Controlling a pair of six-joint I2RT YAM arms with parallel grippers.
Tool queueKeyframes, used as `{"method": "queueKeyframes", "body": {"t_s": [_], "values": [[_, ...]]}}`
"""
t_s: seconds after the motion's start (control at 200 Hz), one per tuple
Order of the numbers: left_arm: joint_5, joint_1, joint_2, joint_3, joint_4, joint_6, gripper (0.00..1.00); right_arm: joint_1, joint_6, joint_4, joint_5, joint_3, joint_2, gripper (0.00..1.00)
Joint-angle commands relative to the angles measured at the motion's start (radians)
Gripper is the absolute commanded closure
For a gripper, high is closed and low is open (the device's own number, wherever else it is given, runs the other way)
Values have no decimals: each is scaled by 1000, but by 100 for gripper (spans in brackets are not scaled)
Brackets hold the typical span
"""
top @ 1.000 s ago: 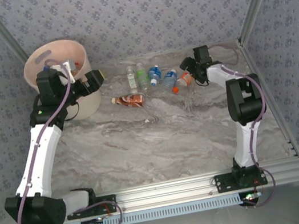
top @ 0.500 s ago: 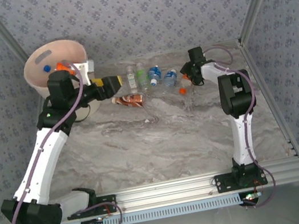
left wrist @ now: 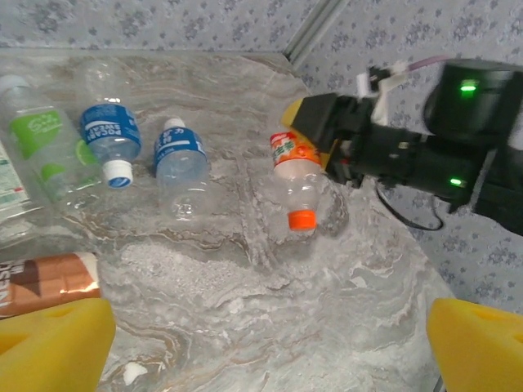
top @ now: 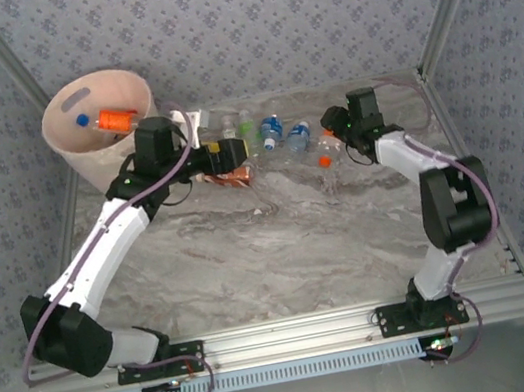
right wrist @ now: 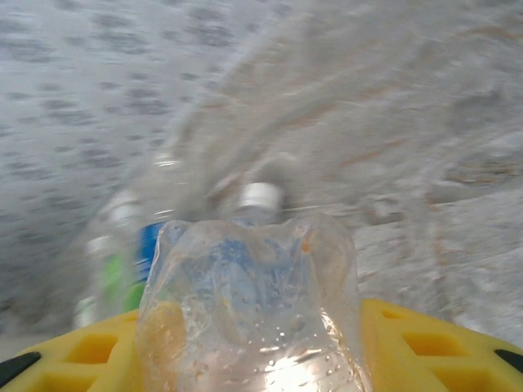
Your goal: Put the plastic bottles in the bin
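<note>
The pale pink bin [top: 73,148] stands at the back left with an orange-labelled bottle [top: 114,118] and a blue-capped one inside. Several plastic bottles lie in a row at the back: a green-labelled one [left wrist: 39,135], two blue-labelled ones [left wrist: 109,135] [left wrist: 180,157], and a brown-labelled one [left wrist: 42,282]. My left gripper [top: 227,153] hovers open over the brown-labelled bottle [top: 234,174], its yellow fingers [left wrist: 51,343] wide apart with nothing between them. My right gripper [top: 331,129] is shut on the base end of the orange-capped bottle [left wrist: 298,175]. That bottle's clear bottom [right wrist: 253,310] sits between the yellow pads [right wrist: 425,343].
The marble tabletop [top: 290,242] is bare in front of the bottle row. Patterned walls and metal frame posts [top: 443,12] close in the back and sides. The two grippers face each other across the bottle row, about two bottle lengths apart.
My left arm has swung from over the bin to the right, out above the bottle row. My right gripper has shut on the orange-capped bottle.
</note>
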Motion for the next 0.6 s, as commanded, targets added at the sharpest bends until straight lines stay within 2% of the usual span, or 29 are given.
{"method": "queueKeyframes", "body": {"t_s": [0.0, 0.185, 0.41, 0.505, 0.595], "values": [[67, -33, 40, -17, 105, 9, 2, 75, 1, 133, -34, -109, -145, 52], [167, -70, 116, -18, 240, -63, 2, 195, 7, 199, 3, -187, -291, 52], [227, -152, 183, -16, 380, -65, 2, 280, 39, 290, -20, -187, -327, 52], [155, -172, 190, -17, 372, -34, 2, 287, 95, 333, -43, -188, -323, 52], [-27, -195, 192, -16, 324, 12, 2, 295, 125, 365, -65, -182, -321, 52]]}}
